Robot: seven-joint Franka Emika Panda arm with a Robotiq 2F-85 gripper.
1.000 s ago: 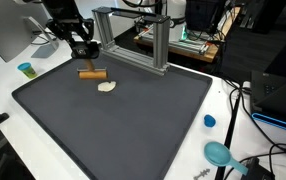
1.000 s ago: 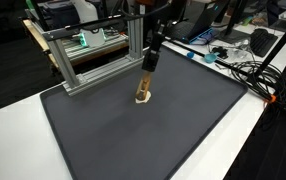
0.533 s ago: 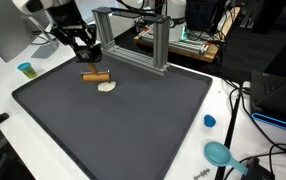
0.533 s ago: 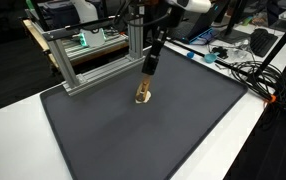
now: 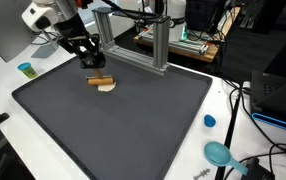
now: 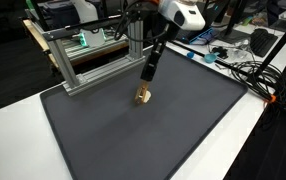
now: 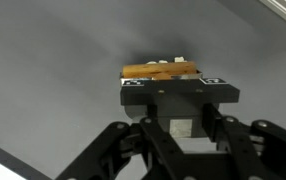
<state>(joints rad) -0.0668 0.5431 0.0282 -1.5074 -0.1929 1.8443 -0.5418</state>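
Note:
My gripper (image 5: 89,58) hangs over the far left part of the black mat (image 5: 123,130), shut on the upright handle of a small wooden roller. In the pictures the roller overlaps a small pale piece (image 5: 106,87) lying on the mat. In an exterior view the gripper (image 6: 151,68) leans down towards the tan roller and pale piece (image 6: 143,96). In the wrist view the roller (image 7: 158,70) lies crosswise just past the gripper (image 7: 178,88), and the pale piece (image 7: 180,60) peeks out behind it.
An aluminium frame (image 5: 143,35) stands at the mat's far edge, close behind the gripper, and shows in both exterior views (image 6: 93,55). A blue cup (image 5: 25,69), a blue cap (image 5: 209,121) and a teal object (image 5: 219,153) sit on the white table. Cables (image 6: 238,65) lie beside the mat.
The gripper has moved with the wooden roller towards the pale piece; the roller was higher above it a second ago and is now closer to it. The jaws have stayed shut.

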